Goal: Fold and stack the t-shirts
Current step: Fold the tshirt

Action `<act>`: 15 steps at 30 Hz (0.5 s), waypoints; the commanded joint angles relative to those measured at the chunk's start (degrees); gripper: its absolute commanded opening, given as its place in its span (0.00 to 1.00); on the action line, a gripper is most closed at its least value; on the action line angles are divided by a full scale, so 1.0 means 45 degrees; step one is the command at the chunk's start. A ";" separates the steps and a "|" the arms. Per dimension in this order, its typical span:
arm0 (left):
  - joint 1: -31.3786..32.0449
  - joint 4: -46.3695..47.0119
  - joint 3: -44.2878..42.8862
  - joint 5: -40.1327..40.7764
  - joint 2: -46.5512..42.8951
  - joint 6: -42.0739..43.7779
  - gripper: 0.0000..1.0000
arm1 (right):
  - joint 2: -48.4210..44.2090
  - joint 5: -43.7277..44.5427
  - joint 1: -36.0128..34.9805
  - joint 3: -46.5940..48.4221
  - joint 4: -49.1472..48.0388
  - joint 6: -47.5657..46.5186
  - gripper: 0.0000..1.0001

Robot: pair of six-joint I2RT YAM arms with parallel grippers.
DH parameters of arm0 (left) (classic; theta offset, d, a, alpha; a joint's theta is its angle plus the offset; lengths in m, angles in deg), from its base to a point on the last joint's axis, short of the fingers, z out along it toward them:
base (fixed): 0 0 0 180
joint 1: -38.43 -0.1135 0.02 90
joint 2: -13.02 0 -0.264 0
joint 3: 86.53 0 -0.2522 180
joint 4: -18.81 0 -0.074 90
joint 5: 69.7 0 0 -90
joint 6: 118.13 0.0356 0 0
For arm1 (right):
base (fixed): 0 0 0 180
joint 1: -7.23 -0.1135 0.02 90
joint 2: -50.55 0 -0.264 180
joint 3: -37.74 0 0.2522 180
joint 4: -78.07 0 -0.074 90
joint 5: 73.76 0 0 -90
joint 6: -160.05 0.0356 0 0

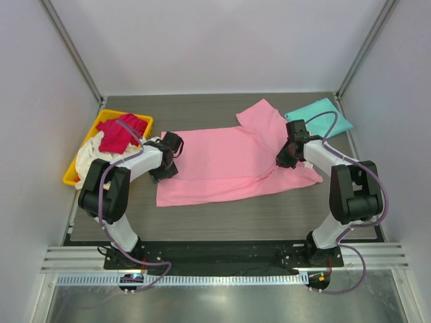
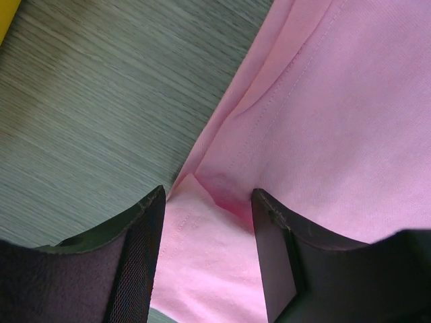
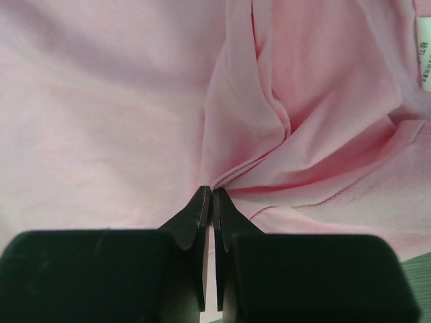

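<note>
Where the right fingers pinch shut, they grip a bunched fold of the pink t-shirt, which lies spread on the tabletop. The left fingers stand released, straddling its left edge. A folded teal t-shirt lies just beside its far right sleeve.

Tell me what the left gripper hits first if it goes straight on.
Most likely the bunched edge of the pink t-shirt, which lies between the open fingers of the left gripper; depth is unclear.

Top camera looks down; close wrist cameras likely share the pink t-shirt.
</note>
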 commanded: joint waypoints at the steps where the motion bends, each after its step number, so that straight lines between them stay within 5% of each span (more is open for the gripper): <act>1: -0.0040 -0.0150 0.0005 0.0593 -0.0130 -0.0239 0.56 | 0.0103 0.0488 -0.0080 0.0599 0.0448 -0.0260 0.10; 6: -0.0021 -0.0345 -0.0287 0.0476 -0.0656 -0.0102 0.55 | -0.0188 0.0839 -0.0080 0.0306 0.0839 -0.0260 0.14; 9: 0.0018 -0.0579 -0.0540 0.0359 -0.1066 0.0093 0.55 | -0.0442 0.1171 -0.0080 0.0247 0.1307 -0.0377 0.28; 15: 0.0661 -0.0463 -0.0679 -0.0402 -0.2862 0.0484 0.56 | -0.1205 0.2459 0.0114 0.0715 0.3025 -0.0143 0.30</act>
